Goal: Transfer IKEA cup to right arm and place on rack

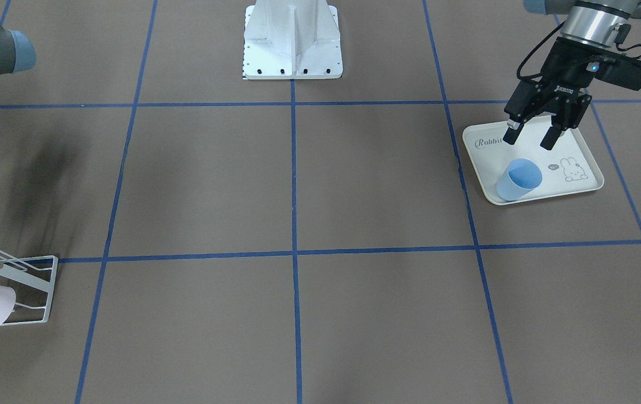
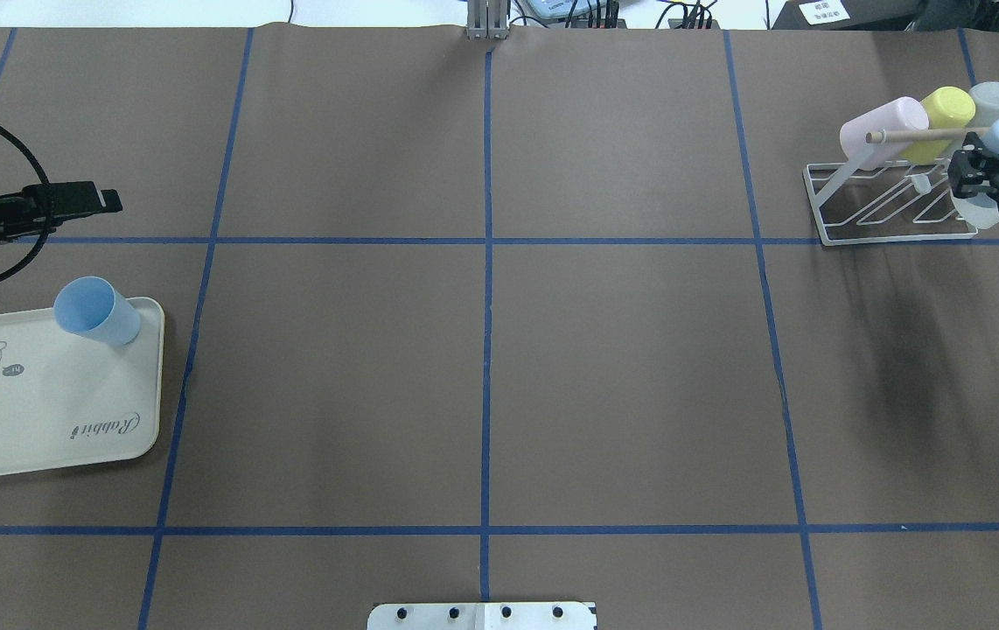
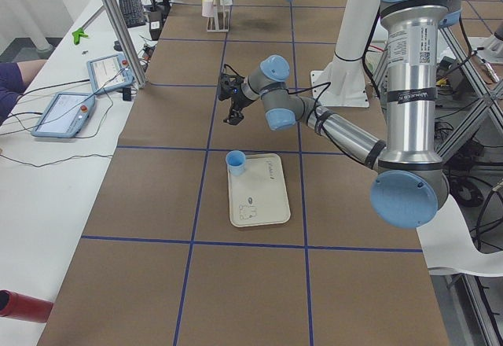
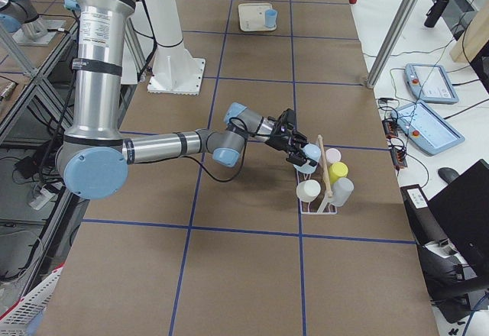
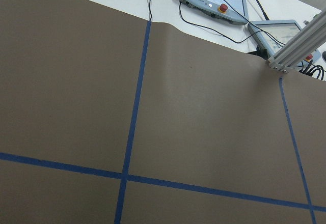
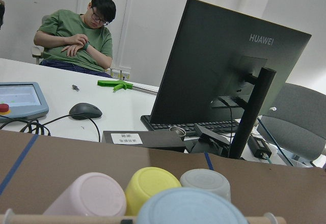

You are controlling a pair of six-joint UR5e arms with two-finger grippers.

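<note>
Brown taped table (image 1: 382, 179) lies beneath me. My left gripper (image 1: 529, 140) hangs, fingers apart, above the cream tray (image 1: 480, 163). My right gripper (image 2: 972, 175) is at the rack (image 2: 893, 206), closed on a light blue cup there. Below my left fingers (image 1: 550, 136) stands the blue cup (image 1: 520, 179), untouched.

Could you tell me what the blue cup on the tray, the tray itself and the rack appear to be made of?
The blue cup looks like matte plastic: even colour, thin rim. The tray is probably plastic or melamine: smooth cream, printed rabbit, moulded lip. The rack seems white-coated metal wire, with a pale wooden dowel.
</note>
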